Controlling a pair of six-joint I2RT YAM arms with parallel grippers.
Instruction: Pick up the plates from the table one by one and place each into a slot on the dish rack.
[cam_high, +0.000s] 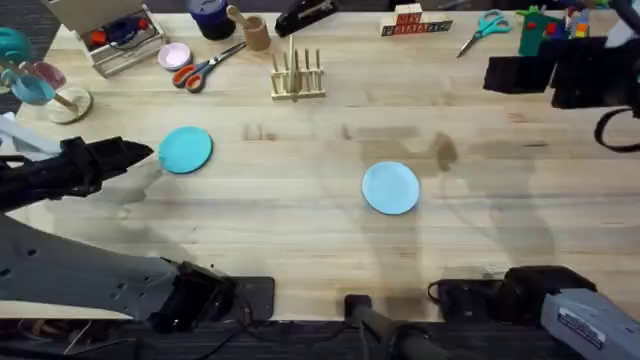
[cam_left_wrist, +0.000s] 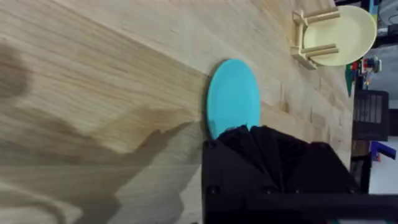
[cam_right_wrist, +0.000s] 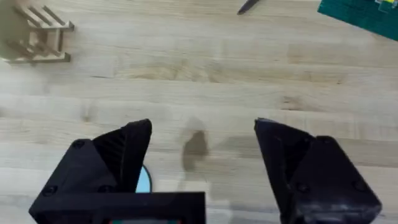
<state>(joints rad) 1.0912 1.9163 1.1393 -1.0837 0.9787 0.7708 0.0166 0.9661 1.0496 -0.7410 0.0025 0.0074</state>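
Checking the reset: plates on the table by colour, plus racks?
Teal plate: 1
Pale blue plate: 1
Dish rack: 1, one pale yellow plate already in it
Total: 3

Your left end effector (cam_high: 148, 155) sat low at counter (cam_high: 300, 220) left side, tip just beside teal plate (cam_high: 186, 150). Pale blue plate (cam_high: 390, 187) lay flat near centre, well apart from teal one. Dish rack (cam_high: 297, 75) stood farther back, pegs upright. You had orange-handled scissors (cam_high: 200, 68) left of rack.
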